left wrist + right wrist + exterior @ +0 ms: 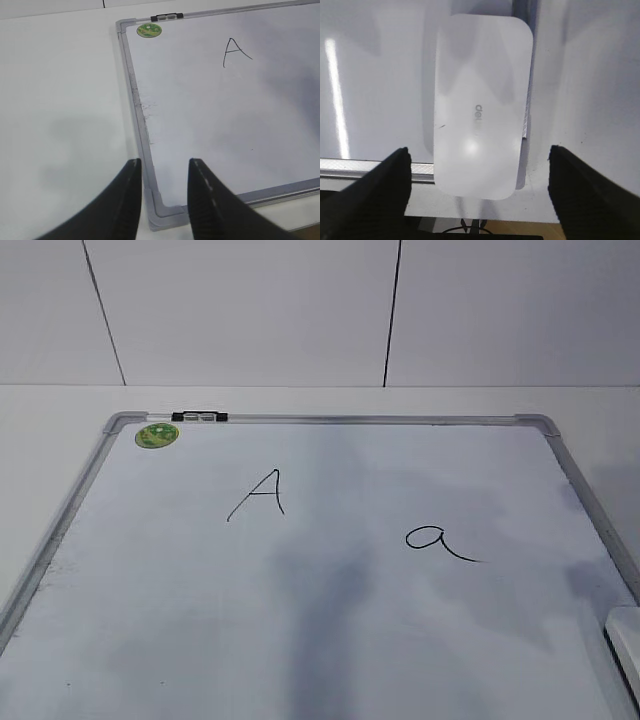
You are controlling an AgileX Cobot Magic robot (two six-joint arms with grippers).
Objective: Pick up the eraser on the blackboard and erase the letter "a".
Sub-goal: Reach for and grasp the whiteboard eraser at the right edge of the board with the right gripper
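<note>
1. Directly between the right gripper's two black fingers lies the eraser, a white rounded oblong with small grey print on top; the jaws stand spread wide, one on each side of it, clear of its long edges and gripping nothing.
2. Lengthwise the eraser runs away from the jaws, its near end level with the fingertips, resting over the blackboard's silver frame at a corner.
3. From the exterior view only a sliver of the eraser shows at the right edge, by the blackboard.
4. Ahead of the left gripper sits the board's near corner, just under and between its fingertips; the jaws are partly parted and empty.
5. Beyond those jaws, along the frame, a round green sticker and a capital "A" are seen.
6. Handwritten in black, the letter "a" sits right of the capital, well apart from the eraser, unsmudged.
</note>
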